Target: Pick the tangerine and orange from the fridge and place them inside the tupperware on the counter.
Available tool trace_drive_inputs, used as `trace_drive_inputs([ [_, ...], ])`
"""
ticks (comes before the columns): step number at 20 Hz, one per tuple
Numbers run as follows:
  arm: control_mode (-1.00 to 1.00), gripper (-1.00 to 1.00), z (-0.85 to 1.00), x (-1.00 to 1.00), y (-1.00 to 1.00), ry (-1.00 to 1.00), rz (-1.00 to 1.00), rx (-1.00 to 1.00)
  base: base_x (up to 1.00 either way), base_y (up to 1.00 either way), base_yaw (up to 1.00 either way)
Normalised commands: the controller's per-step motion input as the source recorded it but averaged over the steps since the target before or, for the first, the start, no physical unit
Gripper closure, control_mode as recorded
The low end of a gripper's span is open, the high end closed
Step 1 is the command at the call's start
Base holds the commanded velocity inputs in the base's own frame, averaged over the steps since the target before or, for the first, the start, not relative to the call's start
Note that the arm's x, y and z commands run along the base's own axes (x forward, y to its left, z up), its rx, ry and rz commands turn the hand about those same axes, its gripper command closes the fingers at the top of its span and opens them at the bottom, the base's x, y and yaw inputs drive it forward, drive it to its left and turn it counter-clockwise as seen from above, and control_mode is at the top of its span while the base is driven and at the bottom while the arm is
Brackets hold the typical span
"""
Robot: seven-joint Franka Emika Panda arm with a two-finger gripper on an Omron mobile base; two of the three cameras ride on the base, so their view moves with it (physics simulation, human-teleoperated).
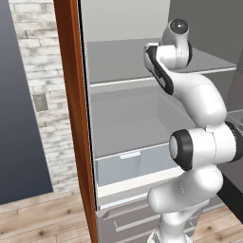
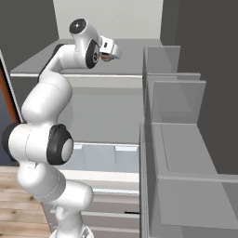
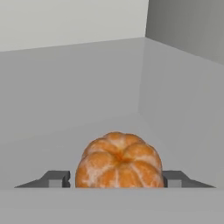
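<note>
In the hand view a tangerine [image 3: 118, 159] with pale, segmented orange skin sits between my gripper [image 3: 116, 178] fingers. The left fingertip [image 3: 57, 178] and the right one stand at its two sides with a gap on the left, so the gripper is still open around it. The fruit rests on a flat grey shelf [image 3: 87, 87] of the fridge [image 1: 123, 61], well away from the back right corner. From the right base view the gripper [image 2: 109, 55] reaches over the upper shelf [image 2: 130, 58] with a bit of the tangerine [image 2: 106, 58] showing under it. The orange, the tupperware and the counter are out of view.
A translucent crisper drawer [image 1: 126, 163] lies below the shelf, with grey drawers [image 1: 128, 220] under it. The fridge door's grey bins [image 2: 179, 139] stand close on the right. A brown wooden panel [image 1: 71, 95] borders the fridge on the left.
</note>
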Motion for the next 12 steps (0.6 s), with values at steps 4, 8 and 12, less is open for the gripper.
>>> trace_drive_inputs([
  [4,-1.0,1.0,-0.06,-0.01,0.01,0.0,0.0,0.0,0.0,0.0,0.0],
  [8,-1.0,1.0,0.0,-0.34,0.0,-0.14,-0.01,0.0,0.0,0.0,0.0],
  [12,-1.0,1.0,0.13,-0.98,0.0,-0.58,-0.14,0.0,0.0,0.0,0.0],
])
